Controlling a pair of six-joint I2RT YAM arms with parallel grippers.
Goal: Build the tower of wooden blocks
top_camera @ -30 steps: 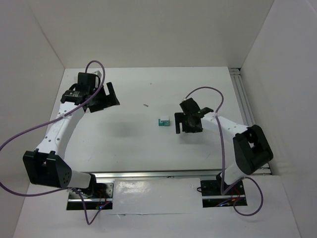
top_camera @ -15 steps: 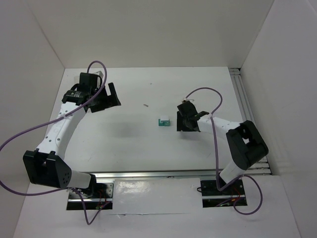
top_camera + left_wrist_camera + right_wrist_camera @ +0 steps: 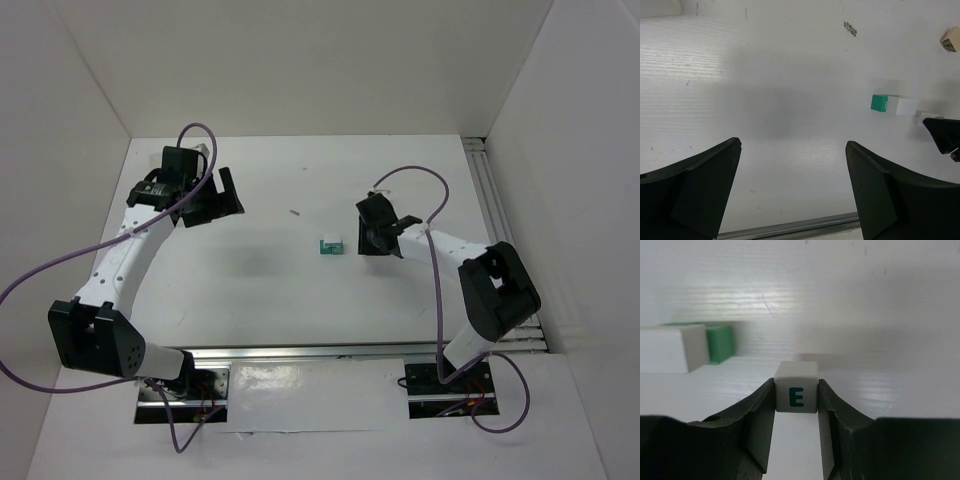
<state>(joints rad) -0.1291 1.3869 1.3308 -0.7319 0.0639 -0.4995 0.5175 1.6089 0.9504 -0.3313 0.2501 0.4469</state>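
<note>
One white cube marked E [image 3: 796, 394], a little above the table [image 3: 865, 300] just beside the touching teal-green cube [image 3: 879, 103] and white block [image 3: 906, 106], pinched between the fingers of the right gripper [image 3: 796, 386]. Well apart, the tan cylinder [image 3: 951, 39]. Farther off, the left gripper [image 3: 792, 145] spread wide.

White arms [image 3: 120, 262], black joints [image 3: 95, 340], looping purple cables [image 3: 410, 169].

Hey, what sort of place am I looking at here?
Likely a robot lab test cell: left arm and right arm mounted at the table edge, plain white walls boxing it in, small blocks laid out.
</note>
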